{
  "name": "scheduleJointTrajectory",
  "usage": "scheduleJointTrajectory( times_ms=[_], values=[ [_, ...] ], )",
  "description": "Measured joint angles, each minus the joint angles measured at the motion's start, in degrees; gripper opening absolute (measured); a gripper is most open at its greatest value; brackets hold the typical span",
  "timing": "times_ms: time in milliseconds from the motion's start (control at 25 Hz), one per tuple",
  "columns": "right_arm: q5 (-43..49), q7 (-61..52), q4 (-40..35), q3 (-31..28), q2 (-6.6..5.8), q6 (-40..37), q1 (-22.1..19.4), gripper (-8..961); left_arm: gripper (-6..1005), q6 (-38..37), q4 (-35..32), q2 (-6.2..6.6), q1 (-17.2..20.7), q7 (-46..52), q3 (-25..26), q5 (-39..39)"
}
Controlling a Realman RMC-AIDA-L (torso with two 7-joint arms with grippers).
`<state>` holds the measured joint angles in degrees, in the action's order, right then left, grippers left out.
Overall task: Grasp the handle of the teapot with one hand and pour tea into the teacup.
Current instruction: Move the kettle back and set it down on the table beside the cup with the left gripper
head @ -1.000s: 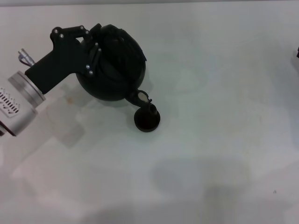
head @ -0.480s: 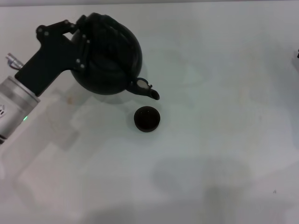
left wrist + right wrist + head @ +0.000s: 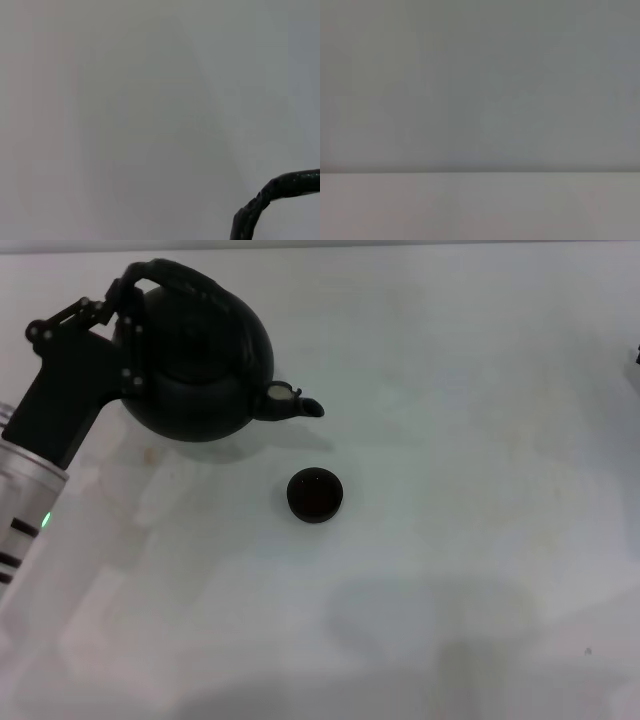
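Note:
The round matte black teapot (image 3: 195,365) is at the far left of the table, almost upright, with its short spout (image 3: 303,407) pointing right. My left gripper (image 3: 127,328) is shut on the left end of the dark arched handle (image 3: 175,272). A piece of the handle also shows in the left wrist view (image 3: 280,192). The tiny dark teacup (image 3: 315,495) stands on the table, in front of the spout's tip and apart from it. My right gripper shows only as a dark sliver (image 3: 637,355) at the right edge.
The white table (image 3: 460,540) spreads to the right of and in front of the cup. The teapot's shadow (image 3: 215,452) lies just under it. The right wrist view shows only plain pale surfaces.
My left gripper has drawn the teapot back and to the left. The pot has tipped back from its pouring tilt to nearly upright, and the spout has moved off the cup.

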<state>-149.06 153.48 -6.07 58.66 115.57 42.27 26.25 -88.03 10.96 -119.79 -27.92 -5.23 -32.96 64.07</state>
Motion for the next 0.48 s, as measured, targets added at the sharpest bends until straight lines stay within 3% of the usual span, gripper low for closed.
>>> scheduleJointTrajectory(
  times_ms=[320,480],
  values=[
    [0.0,0.0,0.0,-1.4,0.0,0.0,0.0,845,101,-0.8,7.6,-0.13,2.7,3.8,8.7,0.2],
    [0.0,0.0,-0.2,-1.4,0.0,0.0,0.0,845,101,-0.8,8.7,-0.17,3.7,3.4,10.3,0.5]
  ],
)
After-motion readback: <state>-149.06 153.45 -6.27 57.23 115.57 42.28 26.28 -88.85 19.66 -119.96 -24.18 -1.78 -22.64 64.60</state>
